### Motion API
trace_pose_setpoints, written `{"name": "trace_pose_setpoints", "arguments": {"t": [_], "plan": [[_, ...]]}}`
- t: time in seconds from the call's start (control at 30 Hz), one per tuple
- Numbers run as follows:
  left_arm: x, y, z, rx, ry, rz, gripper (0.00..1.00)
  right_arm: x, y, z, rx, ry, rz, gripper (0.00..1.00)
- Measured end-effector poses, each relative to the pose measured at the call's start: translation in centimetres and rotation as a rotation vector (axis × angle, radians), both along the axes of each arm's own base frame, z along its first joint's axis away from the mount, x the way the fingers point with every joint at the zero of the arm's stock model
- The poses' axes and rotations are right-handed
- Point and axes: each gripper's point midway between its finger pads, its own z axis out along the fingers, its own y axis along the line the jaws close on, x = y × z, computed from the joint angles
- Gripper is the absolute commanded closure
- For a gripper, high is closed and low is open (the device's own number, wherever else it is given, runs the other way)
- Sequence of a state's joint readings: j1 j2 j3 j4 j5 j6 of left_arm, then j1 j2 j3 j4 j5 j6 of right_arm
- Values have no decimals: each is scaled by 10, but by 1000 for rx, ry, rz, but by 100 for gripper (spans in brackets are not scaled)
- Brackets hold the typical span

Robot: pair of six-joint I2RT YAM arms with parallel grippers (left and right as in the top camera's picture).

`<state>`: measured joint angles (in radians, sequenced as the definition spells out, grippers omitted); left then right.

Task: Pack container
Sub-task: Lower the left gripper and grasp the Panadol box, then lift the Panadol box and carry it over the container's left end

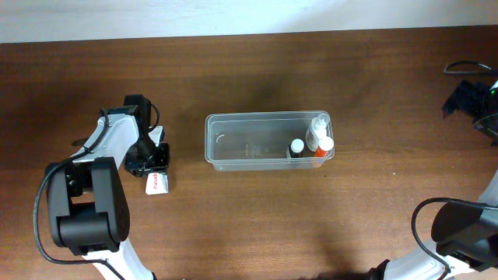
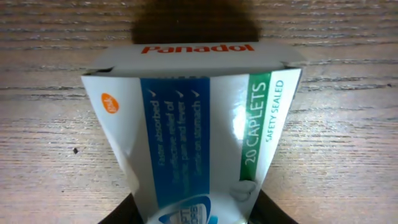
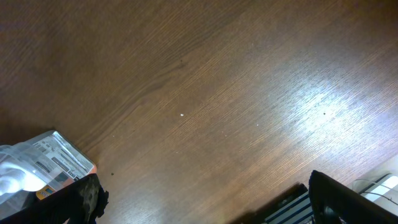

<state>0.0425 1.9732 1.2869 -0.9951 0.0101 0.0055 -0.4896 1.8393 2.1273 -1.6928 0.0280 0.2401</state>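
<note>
The container is a clear plastic tub in the middle of the table. At its right end are a white spray bottle, a white-capped black bottle and an orange bottle. My left gripper is to the container's left, shut on a white, blue and green Panadol box. The box fills the left wrist view between my fingers, low over the wood. My right gripper is open and empty at the far right, away from the container.
In the right wrist view a corner of the clear tub with a labelled bottle shows at the lower left. A striped object lies near the right finger. A black cable lies at the table's right edge.
</note>
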Motion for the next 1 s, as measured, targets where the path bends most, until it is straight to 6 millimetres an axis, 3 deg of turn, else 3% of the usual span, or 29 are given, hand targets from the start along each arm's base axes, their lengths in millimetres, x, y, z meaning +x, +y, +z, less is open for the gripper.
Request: {"name": "trace_pose_setpoints", "arguments": {"t": [0.4, 0.73, 0.9, 1.0], "plan": [[-4, 0, 8, -1, 32, 0, 65, 0, 0, 0, 0, 0, 0, 2], [39, -14, 79, -78, -63, 0, 65, 0, 0, 0, 0, 0, 0, 2], [55, -41, 110, -125, -122, -52, 66, 0, 0, 0, 0, 0, 0, 1], [59, -68, 124, -143, -147, -117, 65, 0, 0, 0, 0, 0, 0, 2]]}}
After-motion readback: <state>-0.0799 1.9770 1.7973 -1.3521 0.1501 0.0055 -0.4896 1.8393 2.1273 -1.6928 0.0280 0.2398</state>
